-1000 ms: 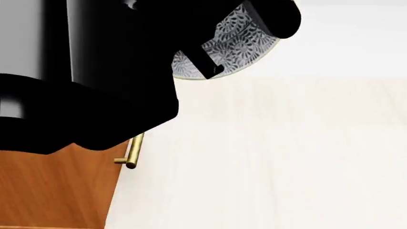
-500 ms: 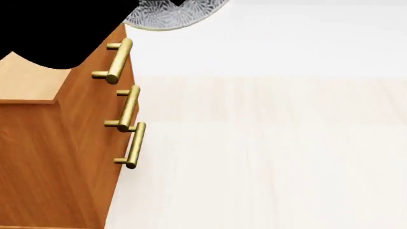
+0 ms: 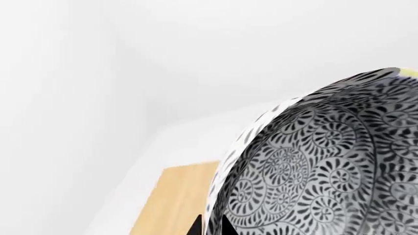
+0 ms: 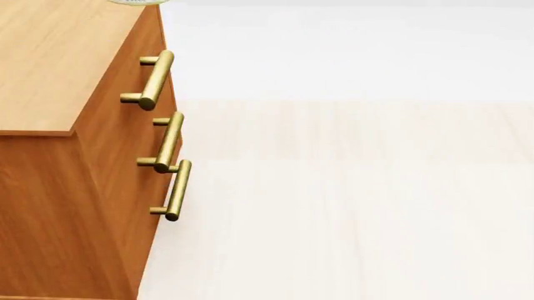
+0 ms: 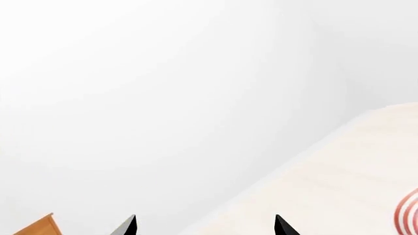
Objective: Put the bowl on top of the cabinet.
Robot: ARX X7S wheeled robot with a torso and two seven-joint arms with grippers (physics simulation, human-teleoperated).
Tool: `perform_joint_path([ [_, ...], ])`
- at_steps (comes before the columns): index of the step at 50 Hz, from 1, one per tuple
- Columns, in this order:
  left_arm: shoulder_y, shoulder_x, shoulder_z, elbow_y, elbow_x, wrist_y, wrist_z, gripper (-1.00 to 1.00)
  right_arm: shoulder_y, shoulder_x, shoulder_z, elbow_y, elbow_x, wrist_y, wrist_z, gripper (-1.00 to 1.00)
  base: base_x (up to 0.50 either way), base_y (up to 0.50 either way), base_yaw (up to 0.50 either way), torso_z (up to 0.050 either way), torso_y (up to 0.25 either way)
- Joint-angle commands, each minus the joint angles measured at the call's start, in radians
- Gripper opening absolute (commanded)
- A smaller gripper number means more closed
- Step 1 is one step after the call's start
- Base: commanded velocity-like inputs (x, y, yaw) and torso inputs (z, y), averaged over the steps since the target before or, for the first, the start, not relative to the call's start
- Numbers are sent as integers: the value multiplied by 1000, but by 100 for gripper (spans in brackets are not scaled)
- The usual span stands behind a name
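The bowl (image 3: 313, 166), white with a dense dark grey floral pattern, fills much of the left wrist view. My left gripper (image 3: 210, 227) is shut on its rim, one dark fingertip inside the wall and one outside. Beyond the rim lies a pale wooden surface (image 3: 176, 196), probably the cabinet's top. In the head view the orange-brown cabinet (image 4: 59, 75) stands at the left, and only a sliver of the bowl (image 4: 137, 2) shows at the top edge above the cabinet's far end. My right gripper (image 5: 206, 226) is open with nothing between its fingers.
Three brass bar handles (image 4: 167, 140) stick out from the cabinet's front toward the pale wooden floor (image 4: 351, 200). A plate with red rings (image 5: 408, 213) shows at the edge of the right wrist view, and a cabinet corner (image 5: 36, 227) at the other side.
My left arm has carried the bowl up and to the left, almost out of the head view. It no longer covers the cabinet, whose top and all three handles now show.
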Motion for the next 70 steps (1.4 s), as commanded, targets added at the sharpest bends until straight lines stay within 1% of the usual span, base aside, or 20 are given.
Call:
perform_joint_path([
  [1,-52,-7,-89,-110,-44,46,-13,-100,-12,-4,17,1,4,-10,-16,100,0,0,0,0,0],
  [7,-84,30,-94,-197,-20,67,66,-100,-28,-4,24,-6,6,-23,-25,100,0,0,0,0,0],
  [10,-49,13,-140,-216,-48,132,64,-100,-29,-5,23,-8,0,-22,-26,100,0,0,0,0,0],
  [17,-12,-14,-176,-185,-76,168,51,-100,-44,-8,34,-10,8,-37,-33,100,0,0,0,0,0],
  [18,40,-55,-282,-122,-202,241,-38,-100,-38,-8,29,-7,4,-29,-33,100,0,0,0,0,0],
  [23,38,-74,-320,-102,-259,257,-97,-100,-45,-9,30,-11,4,-33,-38,100,0,0,0,0,2],
  [31,23,-66,-343,-160,-281,269,-65,-100,-52,-10,32,-14,7,-37,-46,100,0,0,0,0,0],
  [35,18,-79,-356,-146,-279,321,-122,-100,-47,-12,30,-13,-2,-30,-44,100,0,0,0,0,0],
  [37,20,-82,-360,-134,-274,338,-127,-100,-46,-13,30,-13,-2,-30,-44,100,0,0,0,0,0],
  [38,34,-87,-374,-112,-269,393,-163,-100,-45,-12,29,-13,1,-28,-45,100,0,0,0,0,0],
  [40,45,-88,-380,-101,-270,411,-172,-100,-49,-15,33,-15,-4,-33,-45,100,0,0,0,0,0],
  [43,61,-76,-367,-141,-260,432,-189,-100,-50,-15,37,-14,2,-35,-45,100,0,0,0,3,0],
  [45,61,-69,-367,-160,-254,440,-173,-100,-43,-15,37,-12,1,-29,-42,100,0,0,0,0,0],
  [49,12,9,-310,-406,-210,383,-22,-100,-2,-19,25,4,-19,10,-17,100,0,0,0,0,2],
  [54,-37,72,-254,-646,-168,340,87,-100,25,-22,26,19,-20,31,3,100,0,0,0,0,0],
  [57,-41,76,-245,-657,-172,339,94,-100,25,-22,26,19,-20,32,3,100,0,0,0,0,0],
  [58,-14,78,-226,-661,-171,344,137,-100,20,-31,33,17,-41,26,9,100,0,0,0,0,0],
  [61,-3,81,-172,-662,-216,335,166,-100,13,-35,37,15,-51,21,9,100,0,0,0,0,0],
  [65,-16,72,-131,-660,-257,446,135,-100,15,-37,37,18,-51,24,10,100,0,0,0,0,0],
  [70,-20,71,-96,-659,-264,471,134,-100,23,-37,32,21,-58,35,12,100,0,0,0,0,2],
])
